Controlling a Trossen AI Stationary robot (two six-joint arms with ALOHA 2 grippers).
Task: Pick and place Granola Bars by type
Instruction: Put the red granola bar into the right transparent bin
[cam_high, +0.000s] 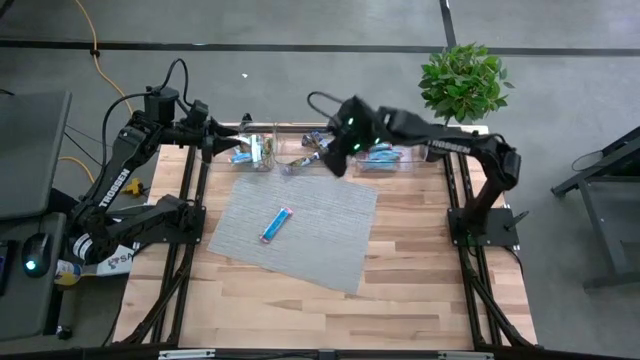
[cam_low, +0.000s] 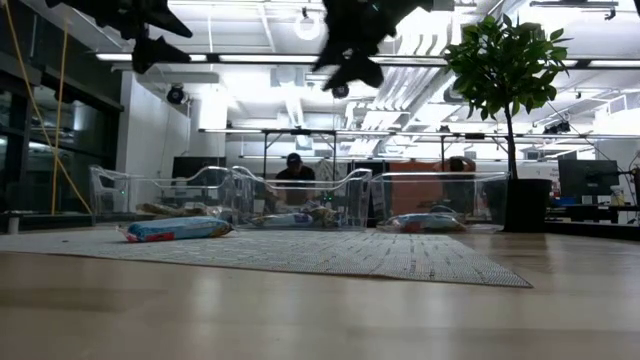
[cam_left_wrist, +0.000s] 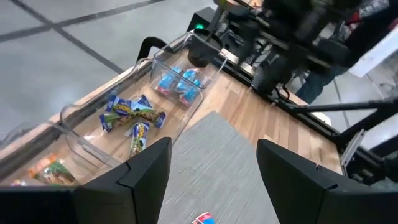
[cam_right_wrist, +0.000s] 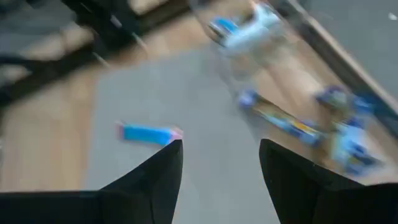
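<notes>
One bright blue granola bar with pink ends (cam_high: 277, 224) lies flat on the grey mat (cam_high: 320, 235); it also shows in the low view (cam_low: 178, 229) and the right wrist view (cam_right_wrist: 146, 134). Other bars lie sorted in three clear bins along the far edge: blue with yellow-green (cam_left_wrist: 134, 118), bright blue (cam_left_wrist: 180, 81), and a third kind (cam_left_wrist: 53, 171). My left gripper (cam_high: 222, 145) hangs open, high by the left bin (cam_high: 255, 150). My right gripper (cam_high: 335, 155) is open and empty, raised over the middle bin (cam_high: 300, 155); its view is blurred.
A potted plant (cam_high: 462, 80) stands at the table's far right corner, beside the right bin (cam_high: 385, 155). Bare wood (cam_high: 400, 300) lies near and right of the mat. A person (cam_low: 293, 170) sits in the room behind the bins.
</notes>
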